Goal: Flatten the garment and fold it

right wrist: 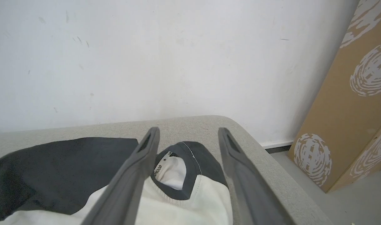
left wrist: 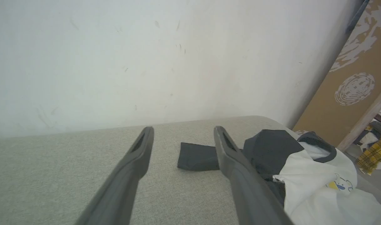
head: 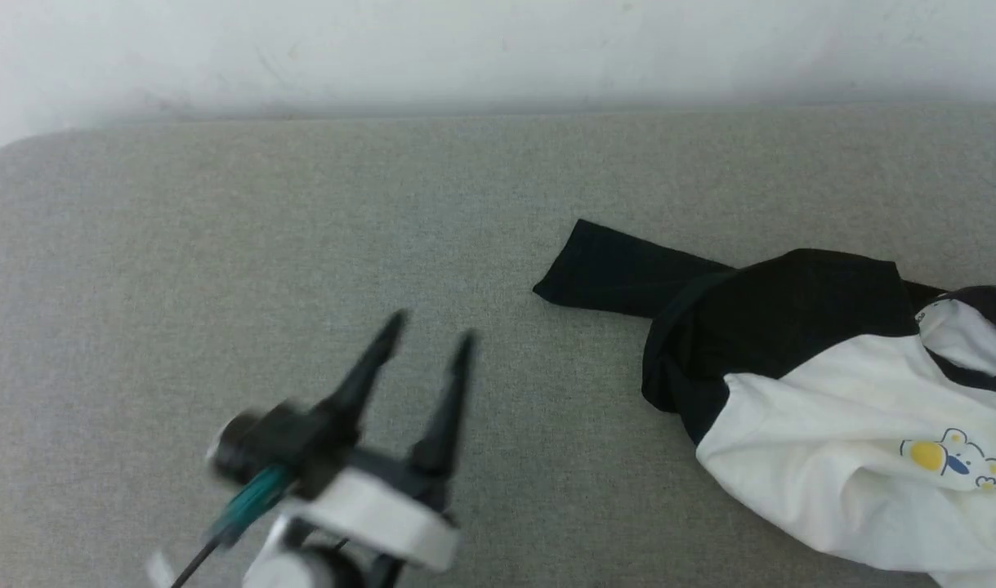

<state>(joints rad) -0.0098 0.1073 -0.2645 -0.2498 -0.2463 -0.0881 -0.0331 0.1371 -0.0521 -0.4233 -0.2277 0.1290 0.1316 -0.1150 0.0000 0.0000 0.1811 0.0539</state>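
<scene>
The garment (head: 841, 408), a shirt with white body, black sleeves and a small yellow-and-blue print, lies crumpled at the right of the grey table (head: 220, 212). One black sleeve (head: 612, 269) stretches out to the left. My left gripper (head: 428, 335) hovers open over bare table, well left of the sleeve, with nothing between its fingers. In the left wrist view the garment (left wrist: 315, 178) lies right of my left gripper (left wrist: 182, 132). My right gripper (right wrist: 187, 132) stands open in the air on the near side of the garment's black collar (right wrist: 190, 162), apart from the cloth.
A white wall (head: 498, 49) runs behind the table's far edge. Past the table's rounded right corner stand brown patterned cardboard panels (right wrist: 359, 103) on the floor. More clothes, one yellow plaid (left wrist: 373, 153), lie on the floor beyond.
</scene>
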